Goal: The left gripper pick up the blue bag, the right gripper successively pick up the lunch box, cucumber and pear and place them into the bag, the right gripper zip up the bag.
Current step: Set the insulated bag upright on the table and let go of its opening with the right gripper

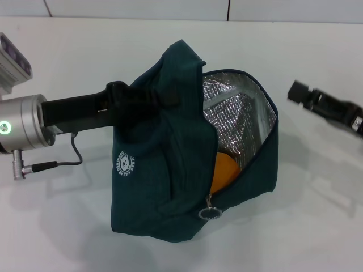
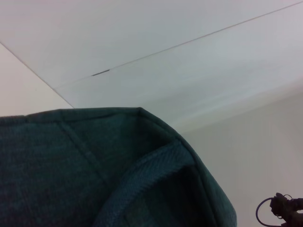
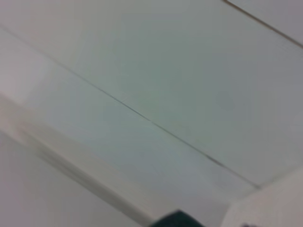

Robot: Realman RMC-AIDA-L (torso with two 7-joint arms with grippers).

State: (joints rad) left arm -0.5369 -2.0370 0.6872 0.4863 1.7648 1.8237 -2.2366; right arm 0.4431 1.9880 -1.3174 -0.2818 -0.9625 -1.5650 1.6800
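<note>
A soft, floppy bag (image 1: 170,170) rests on the table (image 1: 317,226), the left gripper (image 1: 127,102) clenched on its top fabric; an orange pear (image 1: 222,170) shows inside. The bag's right rim is judged the place to grip. The right gripper (image 1: 298,90) sits well apart to the right, its state impossible to tell, with nothing in the way.

blue bag (image 1: 164,170): dark teal, white round logo | lining: silver quilted foil | pear (image 1: 222,170): orange-yellow

Teal blue bag (image 1: 164,170) unzipped, pear (image 1: 222,170) (prob.) inside.
</note>
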